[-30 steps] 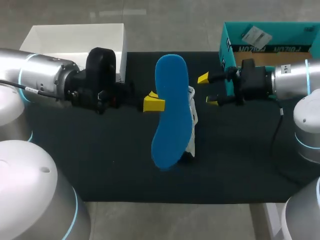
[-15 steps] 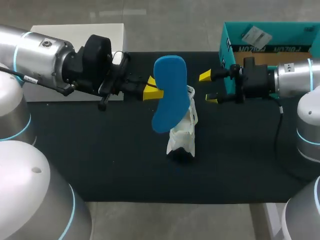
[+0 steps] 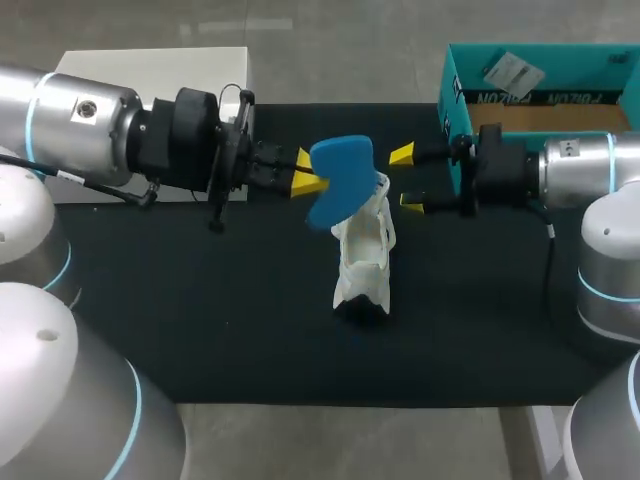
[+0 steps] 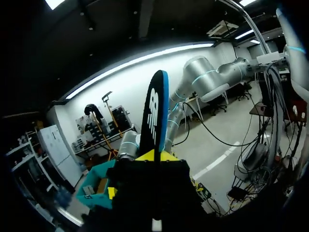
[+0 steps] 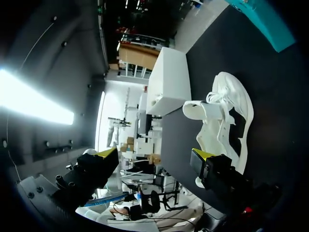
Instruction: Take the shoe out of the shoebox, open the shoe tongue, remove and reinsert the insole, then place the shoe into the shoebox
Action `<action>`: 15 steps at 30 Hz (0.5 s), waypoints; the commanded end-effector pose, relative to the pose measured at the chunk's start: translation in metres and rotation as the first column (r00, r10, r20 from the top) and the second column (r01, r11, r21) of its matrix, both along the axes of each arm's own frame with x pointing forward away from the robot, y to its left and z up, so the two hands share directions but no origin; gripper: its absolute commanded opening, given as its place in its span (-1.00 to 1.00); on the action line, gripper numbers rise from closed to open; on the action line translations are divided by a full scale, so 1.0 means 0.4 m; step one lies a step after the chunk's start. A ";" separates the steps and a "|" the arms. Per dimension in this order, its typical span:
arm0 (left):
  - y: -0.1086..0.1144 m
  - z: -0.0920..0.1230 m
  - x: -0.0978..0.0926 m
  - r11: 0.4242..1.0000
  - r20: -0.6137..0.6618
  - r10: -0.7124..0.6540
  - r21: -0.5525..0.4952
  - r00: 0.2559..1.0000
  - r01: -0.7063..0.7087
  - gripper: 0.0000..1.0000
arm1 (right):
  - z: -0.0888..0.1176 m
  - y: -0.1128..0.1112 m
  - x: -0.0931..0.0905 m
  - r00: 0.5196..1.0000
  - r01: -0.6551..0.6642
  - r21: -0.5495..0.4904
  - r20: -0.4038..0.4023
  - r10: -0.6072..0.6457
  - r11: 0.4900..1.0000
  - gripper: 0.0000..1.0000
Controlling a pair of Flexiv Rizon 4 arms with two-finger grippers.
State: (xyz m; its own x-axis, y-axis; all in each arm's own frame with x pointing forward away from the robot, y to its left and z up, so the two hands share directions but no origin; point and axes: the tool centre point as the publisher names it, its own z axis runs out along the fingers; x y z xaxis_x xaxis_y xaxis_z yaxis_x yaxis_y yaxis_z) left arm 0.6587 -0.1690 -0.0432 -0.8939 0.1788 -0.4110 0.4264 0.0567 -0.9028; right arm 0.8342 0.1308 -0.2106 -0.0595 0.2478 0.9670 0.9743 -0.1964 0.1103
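black mat [image 3: 200,330] covers the table. left gripper [image 3: 308,175] is clamped on one side of the blue insole [image 3: 340,180], holding it in the air over the shoe's far end. right gripper [image 3: 407,180] hangs just across from it, fingers spread wide, gripping nothing. white shoe [image 3: 365,260] sits near the mat's middle. teal shoebox [image 3: 455,90] stands at the far right corner, a white box [image 3: 150,65] at the far left corner.

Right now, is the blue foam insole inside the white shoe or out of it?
Out: the left gripper pinches the blue foam insole, apart from the white shoe.
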 end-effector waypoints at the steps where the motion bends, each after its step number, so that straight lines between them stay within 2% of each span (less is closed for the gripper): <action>1: -0.032 0.000 0.072 0.960 0.617 -0.208 -0.018 0.759 0.279 -1.00 | 0.026 -0.003 0.005 1.000 -0.009 0.024 0.007 0.009 1.000 1.00; 15: -0.029 0.010 0.081 0.965 0.632 -0.206 0.005 0.747 0.263 -1.00 | 0.032 -0.004 0.006 1.000 0.001 0.025 -0.003 -0.001 1.000 1.00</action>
